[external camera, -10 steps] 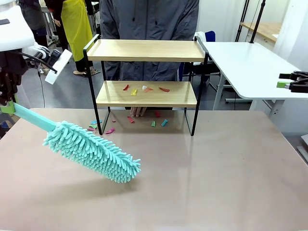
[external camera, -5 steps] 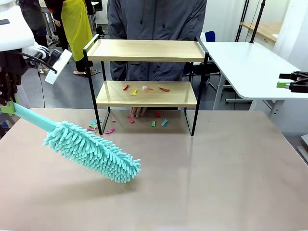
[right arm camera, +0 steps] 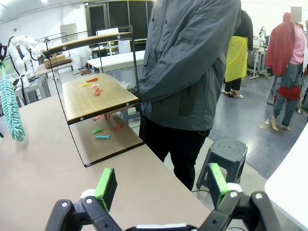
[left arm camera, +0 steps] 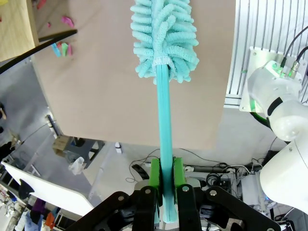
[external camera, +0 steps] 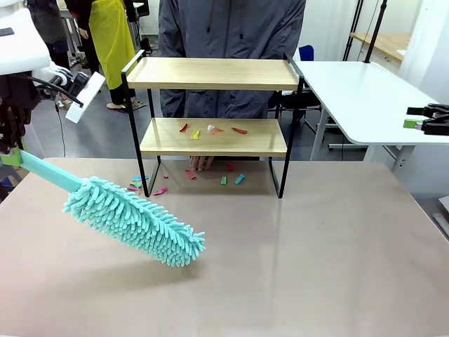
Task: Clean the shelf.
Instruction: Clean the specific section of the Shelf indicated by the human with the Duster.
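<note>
Tan tabletop [external camera: 316, 267] is wide open: the whole near half and the right side are bare, so loads of room to swing around in. Shelf [external camera: 210, 73] sits at the middle of the far edge, with its legs on the tabletop. Top board looks bare, while the lower board [external camera: 161, 146] has a few coloured scraps [external camera: 210, 130] on it. More scraps [external camera: 230, 179] lie on the tabletop under it, near the far edge. A person [external camera: 224, 28] stands right behind it, with a hand [external camera: 202, 163] down on the far edge under the lower board.

Left gripper [left arm camera: 166, 175] is off the left edge, pads clamped tight on the handle [external camera: 49, 172] of a teal duster [external camera: 133, 219]. The fluffy head slants down over the left part of the tabletop, tip pointing toward the middle, well short of the shelf. Can't tell if the tip actually touches.

Right gripper [right arm camera: 161, 185] hangs off the right edge by a white table [external camera: 365, 91], jaws spread wide with nothing between them.
</note>
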You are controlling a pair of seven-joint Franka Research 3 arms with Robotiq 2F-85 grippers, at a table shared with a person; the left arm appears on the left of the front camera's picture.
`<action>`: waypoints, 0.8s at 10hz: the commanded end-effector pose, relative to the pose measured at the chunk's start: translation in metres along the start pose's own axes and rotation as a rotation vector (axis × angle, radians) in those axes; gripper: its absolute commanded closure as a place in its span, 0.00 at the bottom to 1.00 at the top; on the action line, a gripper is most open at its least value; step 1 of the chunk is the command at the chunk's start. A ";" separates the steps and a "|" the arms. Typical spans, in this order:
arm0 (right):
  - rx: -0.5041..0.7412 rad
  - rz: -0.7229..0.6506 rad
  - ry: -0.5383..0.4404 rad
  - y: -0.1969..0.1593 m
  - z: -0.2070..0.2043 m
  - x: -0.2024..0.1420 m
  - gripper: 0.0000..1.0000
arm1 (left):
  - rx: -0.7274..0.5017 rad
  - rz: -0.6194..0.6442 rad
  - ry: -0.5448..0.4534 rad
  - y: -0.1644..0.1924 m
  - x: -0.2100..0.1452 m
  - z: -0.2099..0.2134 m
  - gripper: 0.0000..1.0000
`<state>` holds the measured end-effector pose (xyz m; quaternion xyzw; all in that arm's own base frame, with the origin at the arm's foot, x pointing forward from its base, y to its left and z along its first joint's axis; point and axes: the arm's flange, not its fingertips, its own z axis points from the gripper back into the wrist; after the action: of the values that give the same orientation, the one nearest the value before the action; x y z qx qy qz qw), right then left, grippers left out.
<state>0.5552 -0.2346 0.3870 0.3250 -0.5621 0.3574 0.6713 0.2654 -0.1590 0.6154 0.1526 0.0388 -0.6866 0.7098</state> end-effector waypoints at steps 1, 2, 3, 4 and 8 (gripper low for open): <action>-0.001 0.004 0.003 0.000 -0.001 0.003 0.00 | 0.000 0.000 0.000 0.000 0.000 0.000 0.87; -0.001 0.004 0.003 0.000 -0.001 0.003 0.00 | -0.019 0.050 -0.075 0.001 0.010 0.005 0.87; -0.001 0.004 0.003 0.000 -0.001 0.003 0.00 | -0.041 0.085 -0.135 -0.001 0.021 0.010 0.87; -0.001 0.004 0.003 0.000 -0.001 0.003 0.00 | -0.059 0.142 -0.202 -0.004 0.036 0.017 0.87; -0.001 0.004 0.003 0.000 -0.001 0.003 0.00 | -0.176 0.557 -0.236 0.005 0.134 0.042 0.87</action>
<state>0.5553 -0.2346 0.3870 0.3250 -0.5621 0.3574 0.6713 0.2632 -0.2743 0.6151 0.0298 -0.0239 -0.5233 0.8513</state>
